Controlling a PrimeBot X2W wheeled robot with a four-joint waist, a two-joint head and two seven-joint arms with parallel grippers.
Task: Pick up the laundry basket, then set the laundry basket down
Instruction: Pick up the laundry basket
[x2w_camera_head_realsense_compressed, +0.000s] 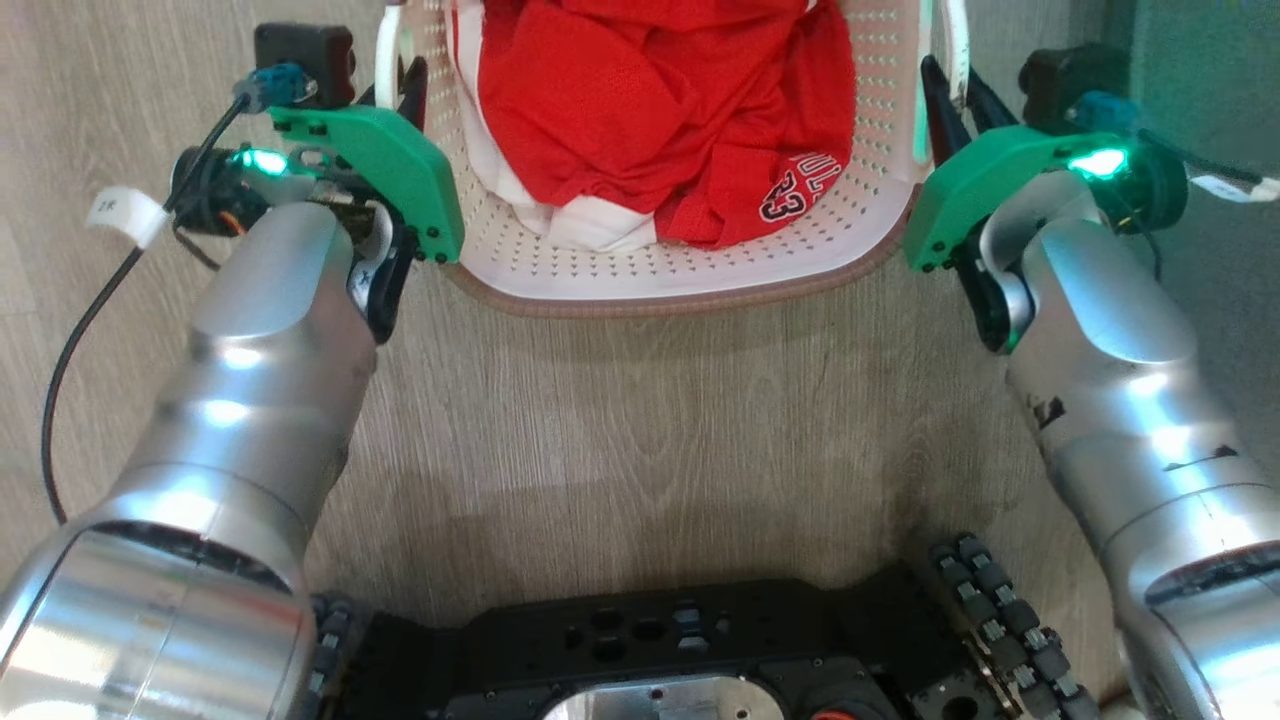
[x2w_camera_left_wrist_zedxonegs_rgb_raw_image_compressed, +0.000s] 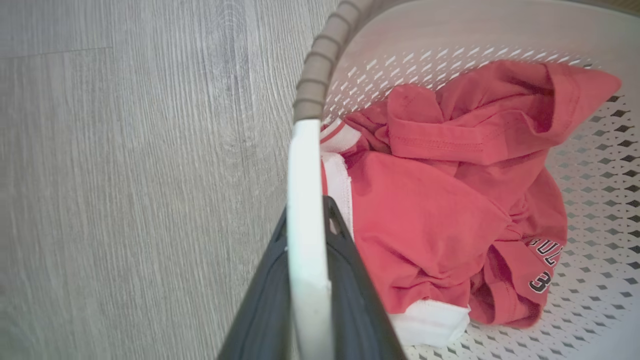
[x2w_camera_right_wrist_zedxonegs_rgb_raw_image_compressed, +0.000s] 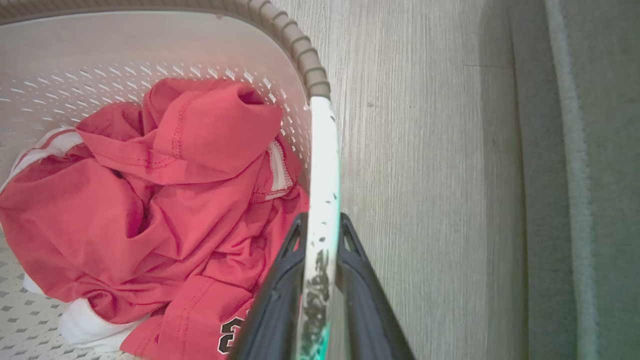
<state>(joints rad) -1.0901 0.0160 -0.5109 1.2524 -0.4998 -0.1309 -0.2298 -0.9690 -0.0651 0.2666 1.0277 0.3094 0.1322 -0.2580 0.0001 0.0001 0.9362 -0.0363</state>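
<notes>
Your left gripper (x2w_camera_left_wrist_zedxonegs_rgb_raw_image_compressed: 306, 222) clamped tight on left white handle (x2w_camera_left_wrist_zedxonegs_rgb_raw_image_compressed: 304, 170), one finger each side, no gap. Right gripper (x2w_camera_right_wrist_zedxonegs_rgb_raw_image_compressed: 322, 222) pinching right handle (x2w_camera_right_wrist_zedxonegs_rgb_raw_image_compressed: 324, 150) same way. You've got laundry basket (x2w_camera_head_realsense_compressed: 680, 292) dead ahead between both arms, over wood floor (x2w_camera_head_realsense_compressed: 640, 430), red jersey (x2w_camera_head_realsense_compressed: 650, 100) heaped inside. Lifted or resting: can't tell.

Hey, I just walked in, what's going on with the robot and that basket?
The robot is gripping a cream-white perforated plastic laundry basket with a brown woven-look rim, holding a red jersey. The left gripper has its jaws shut on the white left handle, the right gripper on the white right handle. Whether the basket is off the grey wood-look floor is unclear.
</notes>
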